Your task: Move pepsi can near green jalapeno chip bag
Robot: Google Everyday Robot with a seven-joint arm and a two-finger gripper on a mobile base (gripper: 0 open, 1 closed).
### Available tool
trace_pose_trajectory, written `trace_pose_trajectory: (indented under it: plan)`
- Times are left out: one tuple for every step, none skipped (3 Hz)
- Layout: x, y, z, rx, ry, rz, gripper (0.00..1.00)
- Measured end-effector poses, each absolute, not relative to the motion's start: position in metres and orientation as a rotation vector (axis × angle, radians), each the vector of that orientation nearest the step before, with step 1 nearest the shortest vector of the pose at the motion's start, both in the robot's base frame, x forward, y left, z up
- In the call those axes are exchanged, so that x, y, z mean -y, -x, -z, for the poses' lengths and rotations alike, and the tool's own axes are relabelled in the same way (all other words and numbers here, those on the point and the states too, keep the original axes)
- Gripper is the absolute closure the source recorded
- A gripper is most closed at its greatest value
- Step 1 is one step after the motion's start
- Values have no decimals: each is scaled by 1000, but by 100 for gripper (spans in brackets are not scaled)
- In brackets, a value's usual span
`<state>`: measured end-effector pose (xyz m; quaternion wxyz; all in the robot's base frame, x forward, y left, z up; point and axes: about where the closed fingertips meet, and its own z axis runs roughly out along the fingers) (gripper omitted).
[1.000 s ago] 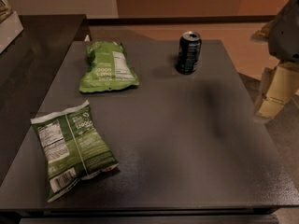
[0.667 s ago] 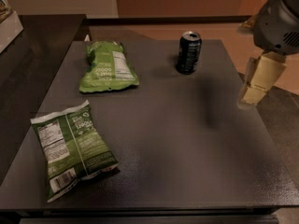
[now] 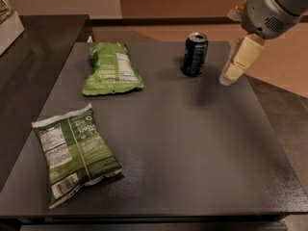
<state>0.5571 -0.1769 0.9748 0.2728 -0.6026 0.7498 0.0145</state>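
Observation:
The pepsi can (image 3: pixel 195 54) is dark navy with a silver top and stands upright at the back of the dark table (image 3: pixel 192 143), right of centre. Two green chip bags lie flat on the left: a lighter green one (image 3: pixel 111 70) at the back and a darker green one (image 3: pixel 74 153) at the front left. I cannot tell which is the jalapeno bag. My gripper (image 3: pixel 231 75), cream-coloured under a grey arm, hangs above the table's right back edge, a short way right of the can and not touching it. It holds nothing.
A second dark counter (image 3: pixel 33 47) adjoins the table on the left. The table's right edge drops to a brown floor (image 3: pixel 284 66). A wide bare stretch of tabletop lies between the can and the bags.
My gripper has moved left and further back over the table, from beyond the right edge to just beside the can. The can and both bags have not moved.

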Motion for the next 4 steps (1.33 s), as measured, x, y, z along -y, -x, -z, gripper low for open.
trace_pose_trajectory:
  plan:
    - [180,-597,-968,-2027,1497,-85,0]
    - [181,-632,-956,-2050,1371,-146,0]
    - [173,-657,-939,-2071,1303,-222,0]
    - [162,-674,-924,-2089,1272,-291,0]
